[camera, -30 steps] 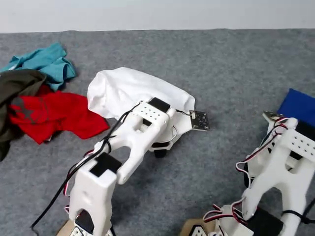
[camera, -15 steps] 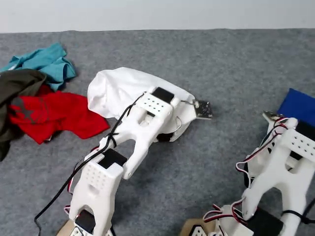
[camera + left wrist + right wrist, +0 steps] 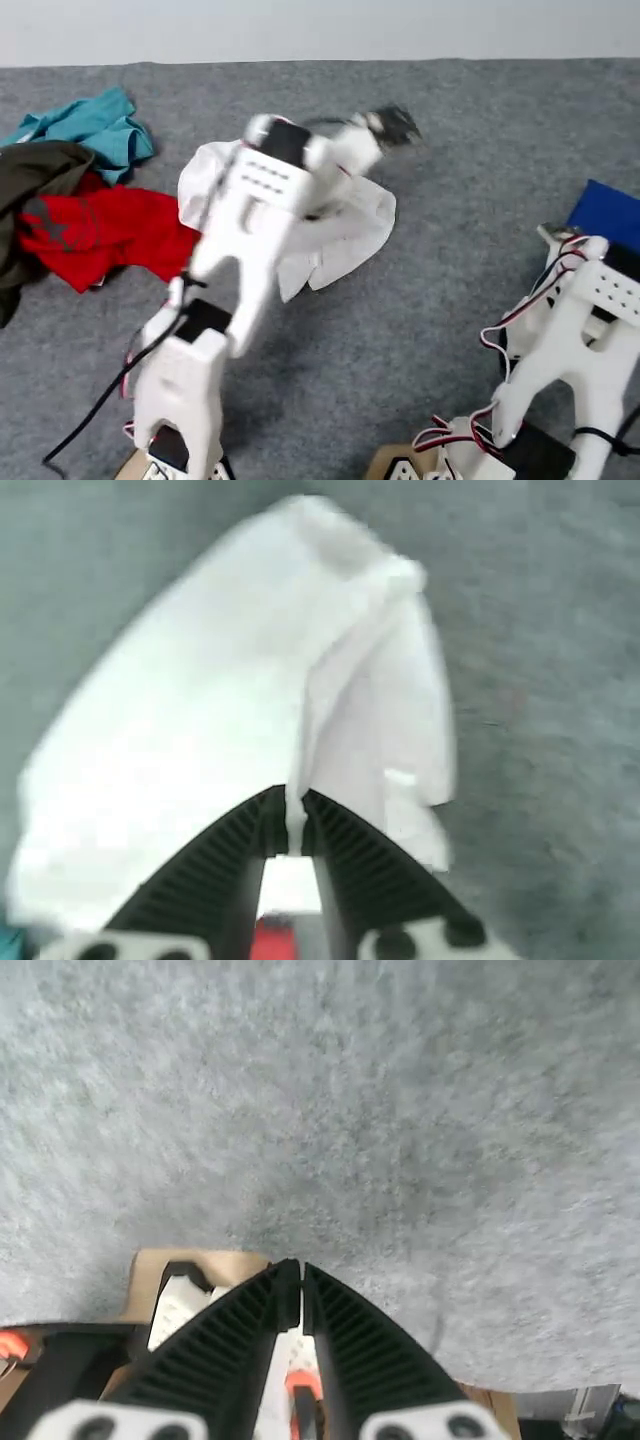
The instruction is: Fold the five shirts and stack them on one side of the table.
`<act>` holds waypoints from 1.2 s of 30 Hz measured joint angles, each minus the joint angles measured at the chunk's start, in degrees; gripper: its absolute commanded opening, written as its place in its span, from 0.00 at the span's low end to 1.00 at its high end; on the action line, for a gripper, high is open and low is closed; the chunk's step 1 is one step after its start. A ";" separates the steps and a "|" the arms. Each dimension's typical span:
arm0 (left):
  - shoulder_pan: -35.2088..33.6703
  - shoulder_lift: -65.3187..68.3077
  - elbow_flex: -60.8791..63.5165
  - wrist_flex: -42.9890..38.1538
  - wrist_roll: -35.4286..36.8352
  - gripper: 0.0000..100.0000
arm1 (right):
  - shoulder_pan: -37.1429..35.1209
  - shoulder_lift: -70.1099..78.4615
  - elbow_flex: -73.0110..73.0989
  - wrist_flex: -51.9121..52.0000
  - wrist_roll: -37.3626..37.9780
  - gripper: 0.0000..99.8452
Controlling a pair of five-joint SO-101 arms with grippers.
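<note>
**Item 1, right arm** (image 3: 565, 350), 4 o'clock, at your near edge. White plastic shell with looped red-and-white wires. Its pose is unchanged from a second ago. Your right gripper (image 3: 301, 1282) has its ribbed black jaws pressed together with nothing between them. It hangs over the grey felt cover (image 3: 350, 1110) and a tan cardboard base plate (image 3: 195, 1258).

**Item 2, left arm** (image 3: 245, 220), rising from 7 o'clock. A second ago it lay low over the cloth. It now stands lifted and swung toward 12 o'clock, blurred. Your left gripper (image 3: 288, 820) is clamped on a thin pinched fold of the white shirt (image 3: 180, 730).

**Item 3, white shirt** (image 3: 360, 225), table centre. Soft, thin cloth. Earlier it was a rounded, puffed mound. Its near side now spreads toward 5 o'clock in loose creased flaps, and one ridge is drawn up to the jaws.

**Item 4, blue shirt** (image 3: 605, 215), 3 o'clock, at the table edge. A flat, straight-edged shape, not moved.

**Item 5, red shirt** (image 3: 100, 235), 9 o'clock. Crumpled and spread out, with its edge just beside the white shirt. Not moved.

**Item 6, dark shirt** (image 3: 30, 175), 9 to 10 o'clock. A limp heap overlapping the red shirt.

**Item 7, teal shirt** (image 3: 95, 125), 10 o'clock, farthest from you. Bunched, and touching the dark shirt.
</note>
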 measured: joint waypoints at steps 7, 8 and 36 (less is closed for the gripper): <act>-14.07 -8.44 -0.09 0.09 5.54 0.00 | -4.40 0.00 -3.52 0.00 1.41 0.01; -16.35 -9.14 -0.09 0.09 6.07 0.00 | -5.98 0.00 -3.52 0.00 1.58 0.01; -47.30 -10.11 20.22 -4.84 7.38 0.00 | -52.84 27.25 -36.13 -4.84 -11.87 0.21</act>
